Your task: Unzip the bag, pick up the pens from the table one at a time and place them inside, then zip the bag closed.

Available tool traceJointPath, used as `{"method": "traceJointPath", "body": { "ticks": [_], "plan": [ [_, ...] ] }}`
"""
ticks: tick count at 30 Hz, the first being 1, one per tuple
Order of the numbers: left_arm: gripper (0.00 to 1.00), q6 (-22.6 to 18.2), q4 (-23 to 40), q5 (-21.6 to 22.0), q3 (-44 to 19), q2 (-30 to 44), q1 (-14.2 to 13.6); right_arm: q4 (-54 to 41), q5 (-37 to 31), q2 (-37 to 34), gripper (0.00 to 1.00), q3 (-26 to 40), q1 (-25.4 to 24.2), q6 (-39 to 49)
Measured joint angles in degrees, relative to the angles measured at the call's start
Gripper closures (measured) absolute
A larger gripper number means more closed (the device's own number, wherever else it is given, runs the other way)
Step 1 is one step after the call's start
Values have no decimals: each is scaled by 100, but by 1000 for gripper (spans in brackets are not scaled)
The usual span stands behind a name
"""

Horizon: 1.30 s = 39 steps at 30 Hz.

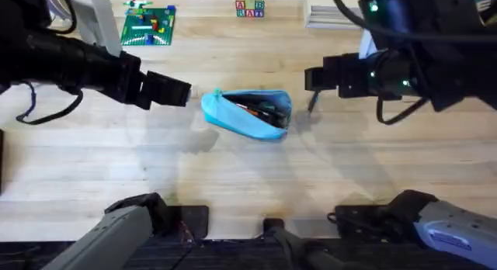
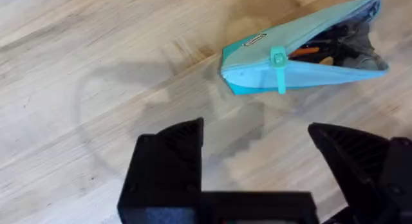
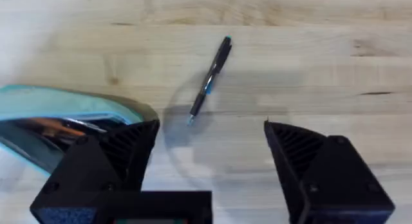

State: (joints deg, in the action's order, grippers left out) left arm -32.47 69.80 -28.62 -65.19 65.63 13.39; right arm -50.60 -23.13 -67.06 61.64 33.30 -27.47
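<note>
The bag [image 1: 248, 113] lies in the middle of the table [image 1: 93, 169], with pens [image 1: 262, 109] inside it. One pen [image 1: 313, 102] lies on the table just to its right. The left gripper [image 1: 185, 92] hangs left of the bag, the right gripper [image 1: 309, 78] over the loose pen. A baseplate [image 1: 149, 25] sits at the far edge, left of the bag.

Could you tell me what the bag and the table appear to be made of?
The bag looks like soft matte fabric: it sags open and creases. The table seems to be pale wood with a smooth finish, showing plank seams and grain.
</note>
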Motion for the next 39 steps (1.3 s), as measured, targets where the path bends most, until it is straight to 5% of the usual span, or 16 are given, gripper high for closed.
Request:
{"method": "traceJointPath", "body": {
  "ticks": [10, 20, 39],
  "plan": [
    [6, 0, -2, 0, 0, 0, 0, -58, 76, -556, 4, 320, -321, -1100],
    [6, 0, -22, 0, 0, 0, 0, 108, 1073, -776, 3, 335, -1197, -1475],
    [6, 0, -22, 0, 0, 0, 0, 531, 1546, -2369, 3, 344, -1237, -1498]
  ]
}}
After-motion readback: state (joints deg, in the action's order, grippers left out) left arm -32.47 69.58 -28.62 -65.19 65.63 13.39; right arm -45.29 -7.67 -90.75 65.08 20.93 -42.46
